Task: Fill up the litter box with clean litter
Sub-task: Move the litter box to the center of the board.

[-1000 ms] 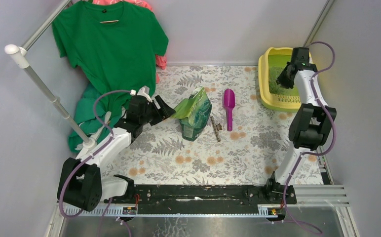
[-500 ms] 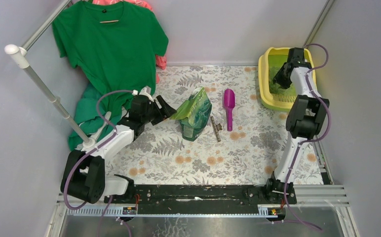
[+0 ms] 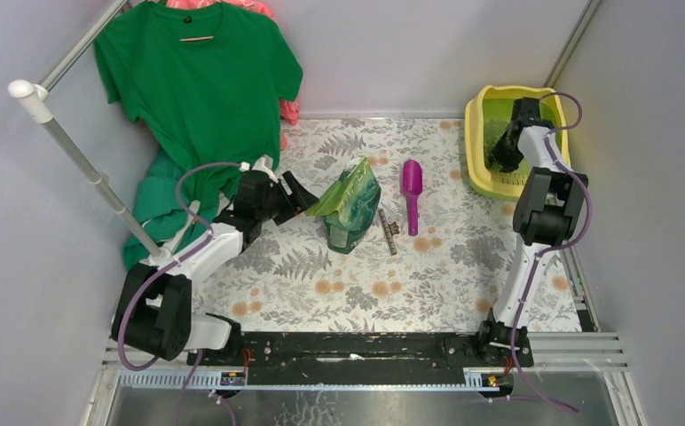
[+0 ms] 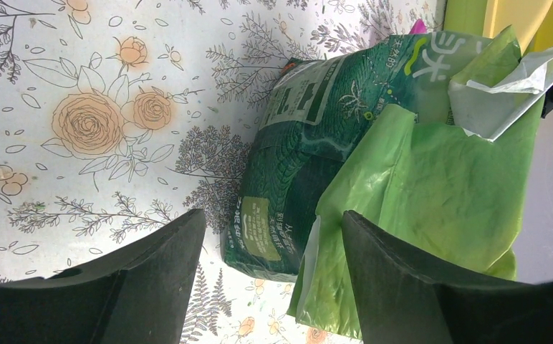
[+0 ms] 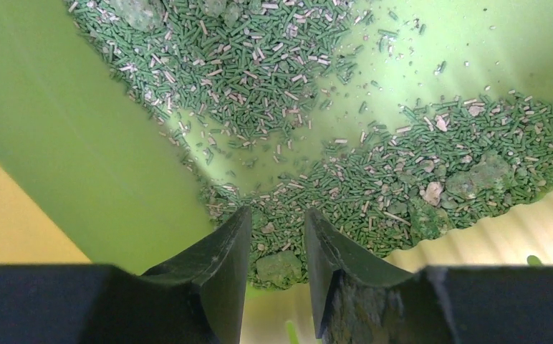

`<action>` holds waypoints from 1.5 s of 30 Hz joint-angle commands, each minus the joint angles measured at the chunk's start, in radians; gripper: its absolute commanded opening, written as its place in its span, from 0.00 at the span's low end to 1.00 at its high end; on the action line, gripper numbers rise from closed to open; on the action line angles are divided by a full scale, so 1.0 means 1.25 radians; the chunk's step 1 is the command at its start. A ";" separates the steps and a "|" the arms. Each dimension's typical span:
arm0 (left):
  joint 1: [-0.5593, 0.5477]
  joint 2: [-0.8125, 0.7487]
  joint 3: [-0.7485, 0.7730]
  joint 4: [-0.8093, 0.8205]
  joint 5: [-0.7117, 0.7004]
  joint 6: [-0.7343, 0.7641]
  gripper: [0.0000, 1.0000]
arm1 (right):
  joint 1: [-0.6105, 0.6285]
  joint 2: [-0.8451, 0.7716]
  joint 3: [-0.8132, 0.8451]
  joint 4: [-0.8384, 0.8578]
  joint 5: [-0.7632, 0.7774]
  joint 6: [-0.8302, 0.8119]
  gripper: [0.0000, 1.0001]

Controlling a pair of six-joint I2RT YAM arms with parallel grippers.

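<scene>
White-and-black arms (image 3: 206,251), purple cables (image 3: 204,165)

The litter box (image 3: 473,146) is smooth yellow plastic, and the clean litter (image 5: 374,179) in it is a matt, rough mass of pellets and crumbly lumps. The bag (image 4: 302,143) is glossy, crinkled printed film; the scoop (image 3: 411,188) smooth purple plastic, the T-shirt (image 3: 197,89) soft matt cloth.

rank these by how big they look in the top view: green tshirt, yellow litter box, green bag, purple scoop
1. green cloth t-shirt
2. yellow plastic litter box
3. glossy green printed bag
4. purple plastic scoop
</scene>
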 commanded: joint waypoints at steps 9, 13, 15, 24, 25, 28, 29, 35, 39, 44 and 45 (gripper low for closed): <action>0.006 -0.025 -0.008 0.038 0.021 0.000 0.77 | 0.003 -0.088 -0.109 -0.008 0.063 -0.018 0.41; 0.006 -0.031 -0.013 0.038 0.025 -0.004 0.77 | 0.003 -0.118 -0.151 0.003 0.065 -0.019 0.41; 0.006 -0.036 -0.014 0.036 0.026 -0.004 0.77 | 0.003 -0.131 -0.170 0.008 0.064 -0.018 0.41; 0.006 -0.055 -0.026 0.036 0.029 -0.015 0.77 | 0.003 -0.231 -0.308 0.041 0.061 -0.019 0.40; 0.006 -0.058 -0.027 0.038 0.031 -0.017 0.77 | 0.003 -0.245 -0.325 0.045 0.061 -0.019 0.40; 0.004 -0.069 -0.034 0.040 0.035 -0.025 0.77 | 0.003 -0.283 -0.374 0.056 0.058 -0.018 0.40; 0.005 -0.073 -0.036 0.040 0.036 -0.028 0.77 | 0.003 -0.292 -0.385 0.057 0.057 -0.019 0.40; -0.002 -0.109 -0.056 0.035 0.036 -0.039 0.77 | 0.003 -0.359 -0.479 0.068 0.050 -0.023 0.39; -0.010 -0.132 -0.062 0.024 0.033 -0.045 0.77 | 0.003 -0.424 -0.559 0.080 0.055 -0.023 0.39; -0.037 -0.173 -0.064 -0.004 0.014 -0.049 0.77 | 0.003 -0.518 -0.650 0.083 0.050 -0.018 0.39; -0.044 -0.182 -0.066 -0.012 0.008 -0.050 0.77 | 0.003 -0.537 -0.665 0.082 0.049 -0.019 0.39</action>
